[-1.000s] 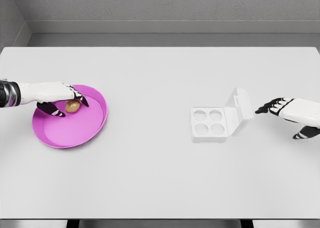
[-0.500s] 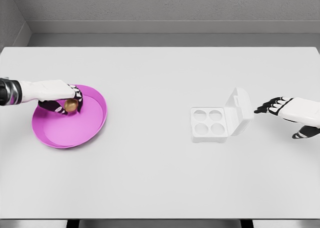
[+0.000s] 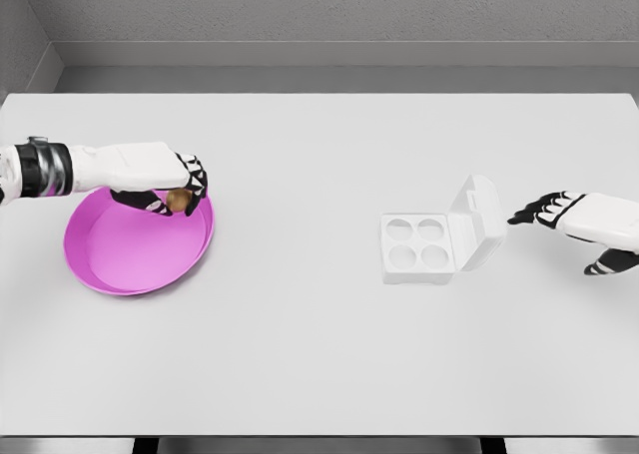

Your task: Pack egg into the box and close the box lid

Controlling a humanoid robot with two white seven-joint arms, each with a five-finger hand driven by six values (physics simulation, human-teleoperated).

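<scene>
table [image 3: 319, 354]: we see a white top, everything sits on it
plate [image 3: 120, 264]: pink, on the table's left side, nothing lying in it now
box [image 3: 417, 246]: white, right of centre, four round cups all vacant; lid [image 3: 477, 221] hinged up on the right side, tilted open
left hand [image 3: 172, 187]: over the plate's upper right rim, fingers curled round the egg, we read it as a firm pinch
right hand [image 3: 559, 215]: just right of the lid, apart from it, fingers loosely extended toward it, holding nothing
egg [image 3: 179, 201]: brown, in the left fingers, clear of the plate floor; long axis we cannot tell, mostly covered
key relation: box lies well to the right of the egg; we judge the left hand carries across, right hand is nearer the lid for closing
step: transport, nothing packed yet
</scene>
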